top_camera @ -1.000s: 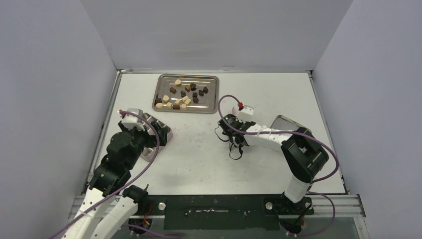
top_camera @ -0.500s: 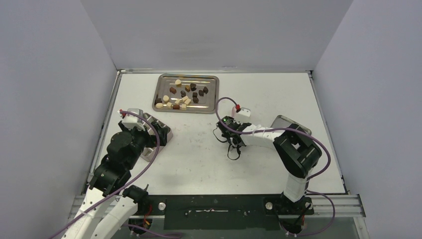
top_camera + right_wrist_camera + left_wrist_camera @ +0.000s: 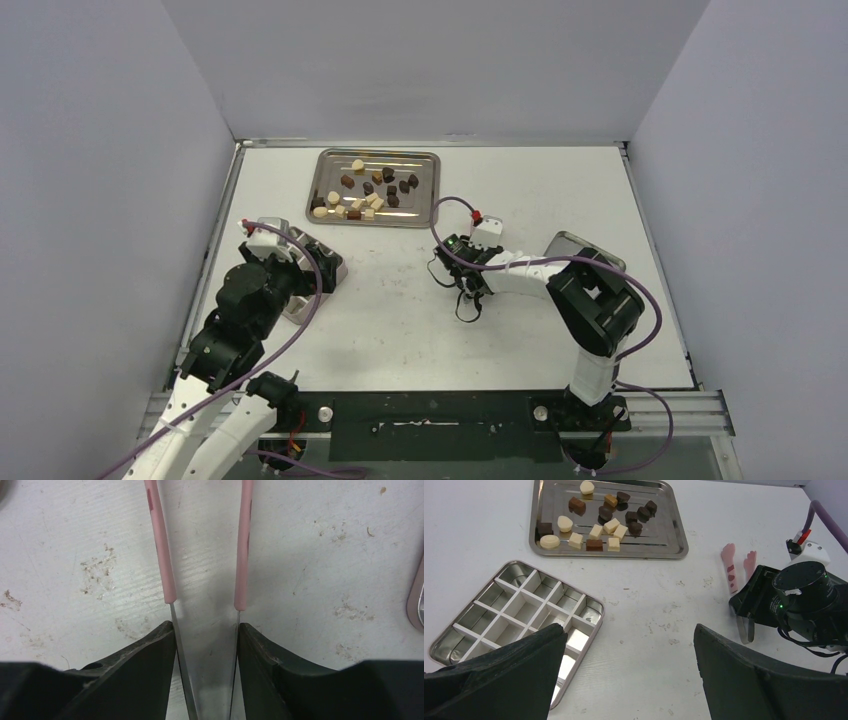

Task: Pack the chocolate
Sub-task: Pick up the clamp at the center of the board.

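Several small dark brown, mid brown and cream-white pieces of chocolate (image 3: 365, 195) lie on a steel tray (image 3: 372, 153) at the back of the table; the left wrist view shows the chocolate (image 3: 599, 522) too. My right gripper (image 3: 206, 625) is low on the table, its fingers pressed against both metal arms of the pink tongs (image 3: 160, 545), whose tips point away. My left gripper (image 3: 629, 630) hangs open and empty over bare table beside a divided tin (image 3: 524, 605) with empty compartments.
In the left wrist view the right gripper (image 3: 756, 600) and the tongs' pink tips (image 3: 736, 565) are to the right of the tray (image 3: 676, 535). A metal lid (image 3: 575, 245) lies behind the right arm. Grey walls enclose the table.
The right gripper's fingers have come together onto the arms of the tongs, and the wrist has shifted slightly left. The left arm has not moved.
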You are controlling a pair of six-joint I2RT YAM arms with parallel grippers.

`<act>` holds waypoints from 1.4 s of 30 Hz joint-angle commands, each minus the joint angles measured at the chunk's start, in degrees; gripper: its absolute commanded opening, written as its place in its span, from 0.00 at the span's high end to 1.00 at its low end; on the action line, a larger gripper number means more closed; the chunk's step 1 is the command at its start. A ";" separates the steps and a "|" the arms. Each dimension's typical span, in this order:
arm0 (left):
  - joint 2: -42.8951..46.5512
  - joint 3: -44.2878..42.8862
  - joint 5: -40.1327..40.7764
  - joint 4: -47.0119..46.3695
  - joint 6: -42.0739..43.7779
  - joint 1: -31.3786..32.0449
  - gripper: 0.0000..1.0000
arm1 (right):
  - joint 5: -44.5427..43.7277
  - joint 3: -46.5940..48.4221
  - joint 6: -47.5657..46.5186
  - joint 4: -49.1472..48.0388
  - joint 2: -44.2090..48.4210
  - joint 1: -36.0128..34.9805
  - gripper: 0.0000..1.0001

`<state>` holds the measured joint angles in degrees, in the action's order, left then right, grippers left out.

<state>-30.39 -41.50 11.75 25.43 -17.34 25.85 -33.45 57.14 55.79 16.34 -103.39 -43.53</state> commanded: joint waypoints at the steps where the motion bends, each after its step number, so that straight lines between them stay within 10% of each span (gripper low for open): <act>1: -0.37 -0.16 -0.15 -2.49 0.67 0.17 0.03 | -2.33 -1.04 -1.40 -1.46 1.75 0.11 0.56; 25: -6.37 -2.41 -2.06 -1.91 -8.01 -0.36 0.03 | 16.03 -12.47 -28.62 -12.87 26.46 -2.00 0.59; 42: -23.84 -6.63 -26.94 -23.95 -24.62 -0.36 0.03 | 34.62 -15.24 -34.25 -19.70 38.17 -6.85 0.59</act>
<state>-51.70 -45.39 -7.03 11.62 -37.63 25.78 -1.89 40.25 22.85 0.43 -65.41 -47.94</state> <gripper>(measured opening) 0.972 0.415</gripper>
